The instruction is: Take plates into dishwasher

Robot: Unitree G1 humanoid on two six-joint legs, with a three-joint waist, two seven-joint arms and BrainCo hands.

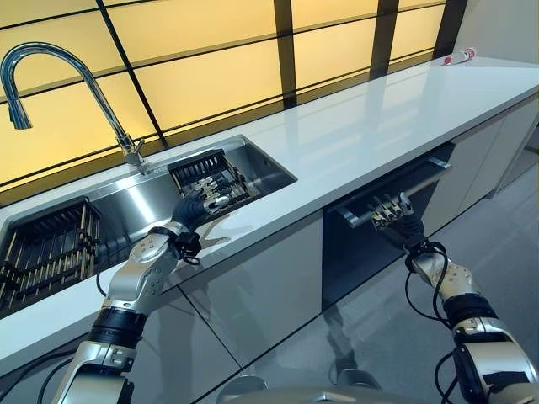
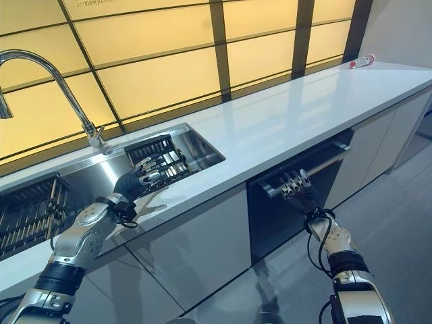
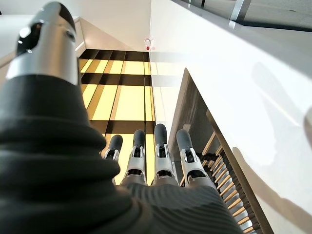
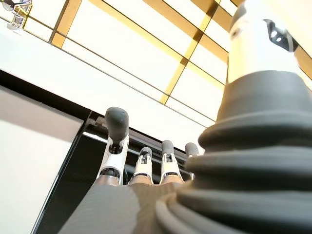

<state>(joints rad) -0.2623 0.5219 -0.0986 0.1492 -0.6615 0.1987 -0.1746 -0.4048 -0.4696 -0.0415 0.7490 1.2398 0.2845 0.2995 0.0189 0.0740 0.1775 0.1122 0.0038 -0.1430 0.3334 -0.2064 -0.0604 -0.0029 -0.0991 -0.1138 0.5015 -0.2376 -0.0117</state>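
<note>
The dishwasher [image 1: 362, 252] is a dark panel under the white counter, with a silver bar handle [image 1: 404, 189] along its top edge. My right hand [image 1: 392, 215] is raised just below that handle, its straight fingers [image 4: 117, 141] pointing up at the bar, open and holding nothing. My left hand [image 1: 192, 210] reaches over the sink's front edge toward a black dish rack [image 1: 210, 177] in the right part of the steel sink [image 1: 143, 202]. Its fingers [image 3: 156, 151] are straight and empty. No plate shows clearly in any view.
A second black rack [image 1: 46, 252] fills the sink's left part. A tall curved faucet [image 1: 59, 76] stands behind the sink. The white countertop [image 1: 379, 118] runs to the right, with a small red-and-white tube [image 1: 459, 56] at its far end. Grey cabinet fronts [image 1: 261, 286] flank the dishwasher.
</note>
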